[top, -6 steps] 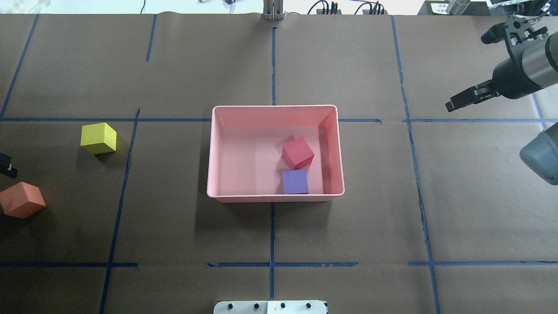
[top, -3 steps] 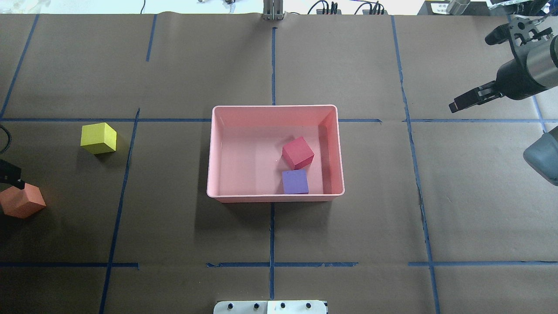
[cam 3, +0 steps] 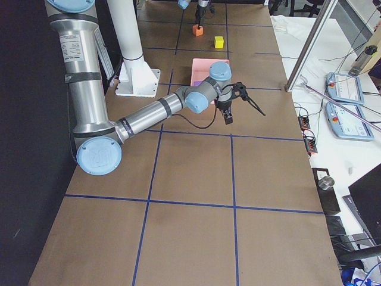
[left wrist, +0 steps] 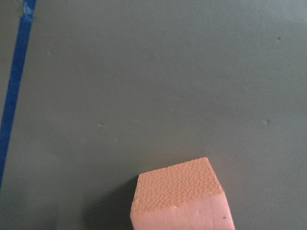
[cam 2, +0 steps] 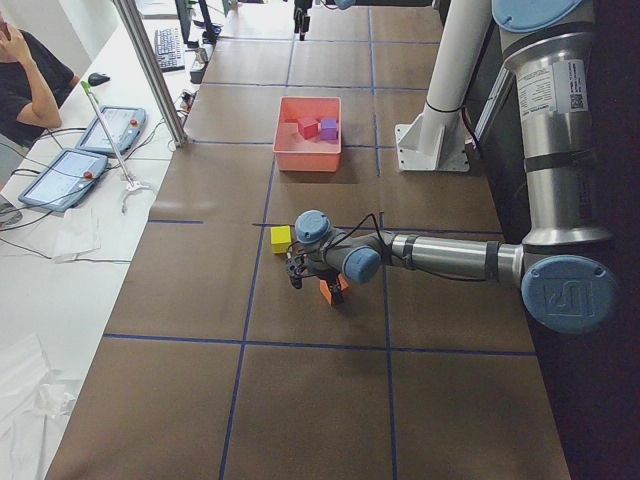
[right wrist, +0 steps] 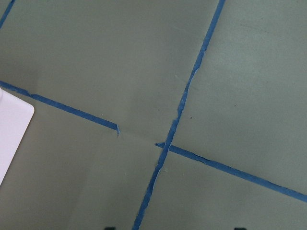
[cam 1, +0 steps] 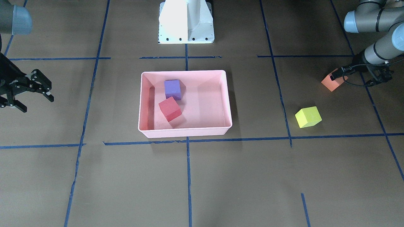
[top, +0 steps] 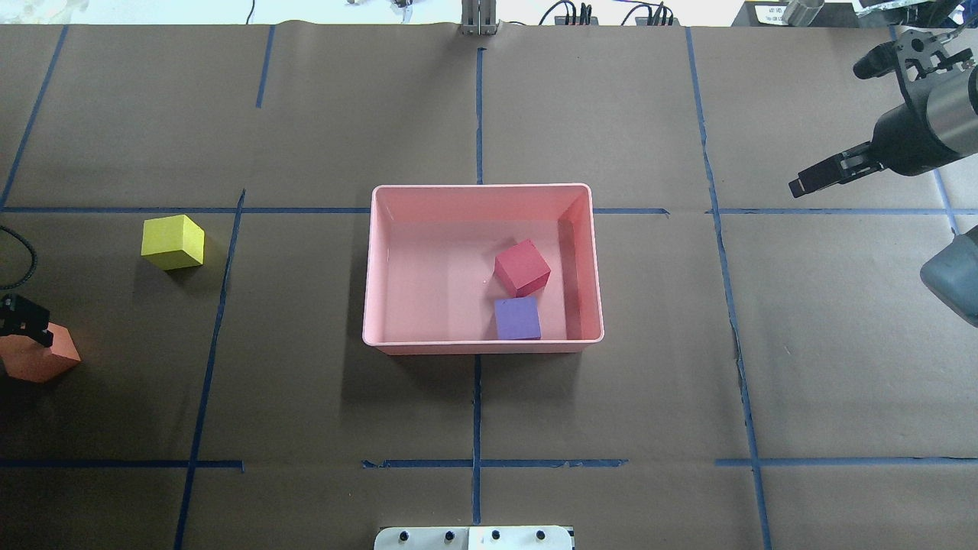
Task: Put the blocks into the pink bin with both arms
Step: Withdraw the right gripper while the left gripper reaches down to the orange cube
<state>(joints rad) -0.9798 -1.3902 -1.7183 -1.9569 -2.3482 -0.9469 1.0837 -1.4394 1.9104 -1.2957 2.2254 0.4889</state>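
The orange block (cam 1: 330,84) sits on the table at the robot's far left, with the left gripper (cam 1: 337,75) low at its edge; it is fully open. If it is off-centre, a finger could shove or tip the foam. Red (top: 522,267) and purple (top: 518,318) lie in the bin (top: 481,347), and yellow (top: 173,242) sits outside it. The right gripper (cam 1: 33,101) hangs spread and empty.
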